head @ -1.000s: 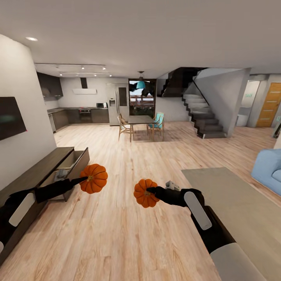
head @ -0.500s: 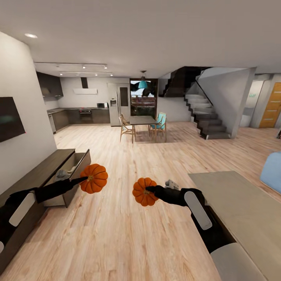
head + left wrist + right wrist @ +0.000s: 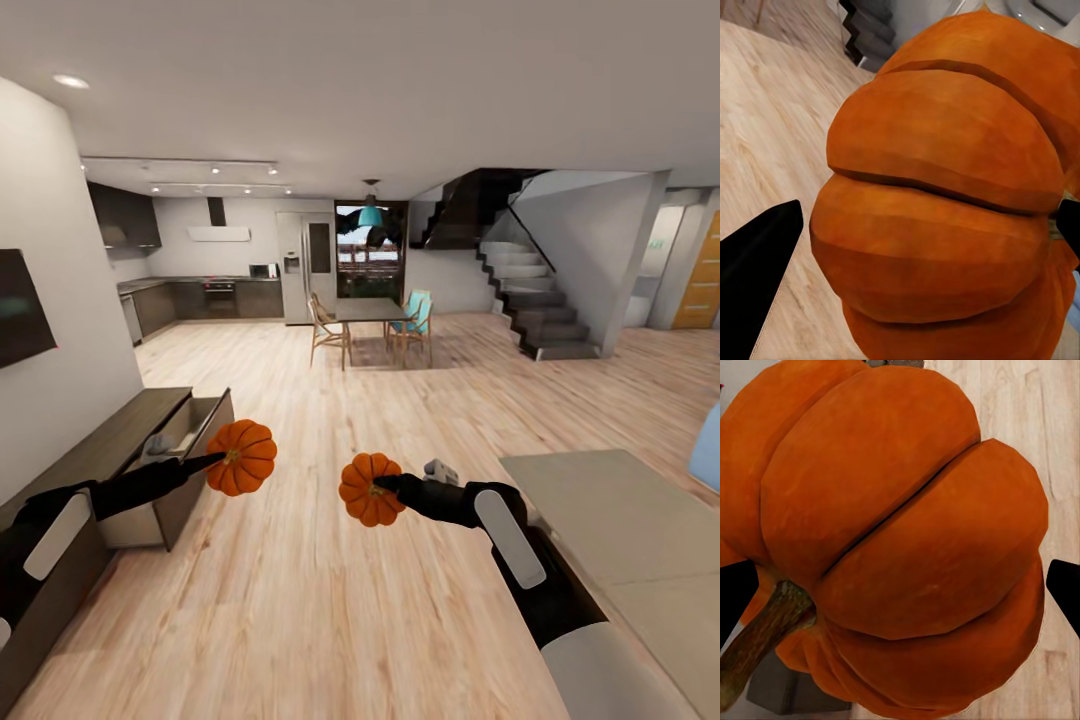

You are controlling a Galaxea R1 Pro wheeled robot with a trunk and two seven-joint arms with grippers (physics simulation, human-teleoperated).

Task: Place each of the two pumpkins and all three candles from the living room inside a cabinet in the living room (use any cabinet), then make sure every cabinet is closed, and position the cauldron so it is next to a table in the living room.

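Two ribbed orange pumpkins hang in the air over the wooden floor. My left gripper [image 3: 222, 460] is shut on the left pumpkin [image 3: 243, 457], close to the open drawer [image 3: 190, 425] of the long dark cabinet [image 3: 110, 440] by the left wall. A little lower and to the right, my right gripper [image 3: 385, 487] is shut on the other pumpkin [image 3: 367, 489]. In the left wrist view the held pumpkin [image 3: 945, 195] sits between black fingertips [image 3: 757, 255]. The right wrist view has its pumpkin [image 3: 900, 532], with a brown stem [image 3: 765, 637], between dark fingertips [image 3: 1065, 592]. Candles and cauldron are out of view.
A pale low table [image 3: 620, 540] stands at the right, a blue sofa [image 3: 708, 450] beyond it. Farther back are a dining table with chairs [image 3: 370, 320], the kitchen [image 3: 210, 290] and a staircase [image 3: 530, 290]. A dark TV [image 3: 22, 310] hangs on the left wall.
The whole view has shifted: the low table and sofa slid right, the cabinet's open drawer sits slightly nearer. Both pumpkins stay held in the same places relative to me.
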